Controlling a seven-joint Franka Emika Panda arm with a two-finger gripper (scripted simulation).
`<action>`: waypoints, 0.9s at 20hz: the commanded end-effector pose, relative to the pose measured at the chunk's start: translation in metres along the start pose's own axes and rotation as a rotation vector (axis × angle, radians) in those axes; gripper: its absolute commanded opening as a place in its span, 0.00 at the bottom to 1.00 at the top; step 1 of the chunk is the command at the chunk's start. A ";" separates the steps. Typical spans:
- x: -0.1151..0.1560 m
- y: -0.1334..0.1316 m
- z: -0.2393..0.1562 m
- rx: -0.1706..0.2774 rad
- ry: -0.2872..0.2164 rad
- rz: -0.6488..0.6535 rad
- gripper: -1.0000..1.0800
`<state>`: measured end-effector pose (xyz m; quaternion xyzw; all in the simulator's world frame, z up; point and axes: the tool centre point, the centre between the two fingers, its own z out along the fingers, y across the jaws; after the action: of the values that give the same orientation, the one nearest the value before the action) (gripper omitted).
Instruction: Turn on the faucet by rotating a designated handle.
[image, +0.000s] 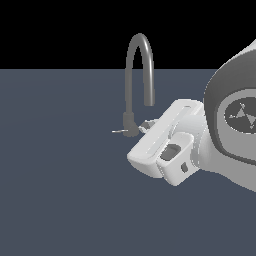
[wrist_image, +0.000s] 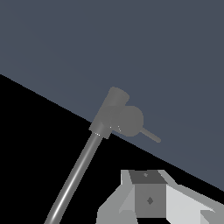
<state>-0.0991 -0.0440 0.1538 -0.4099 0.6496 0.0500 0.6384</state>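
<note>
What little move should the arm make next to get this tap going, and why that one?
Probably ease the gripper a little further toward the exterior view's left, to the faucet base. The thin handle sticks out on the base's far side from the arm, and nothing seems to touch it yet. The hand hides the jaws, so I cannot tell whether they are open.

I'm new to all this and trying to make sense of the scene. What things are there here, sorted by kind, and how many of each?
Faucet: 1
Handle on the faucet's base: 1
Robot gripper: 1
Grey floor: 1
Total: 4
</note>
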 end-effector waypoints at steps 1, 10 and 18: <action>0.006 0.004 0.006 0.037 -0.005 0.038 0.00; 0.023 0.020 0.030 0.161 -0.023 0.175 0.00; 0.034 0.034 0.053 0.268 -0.041 0.296 0.00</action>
<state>-0.0743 -0.0098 0.1026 -0.2356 0.6886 0.0638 0.6828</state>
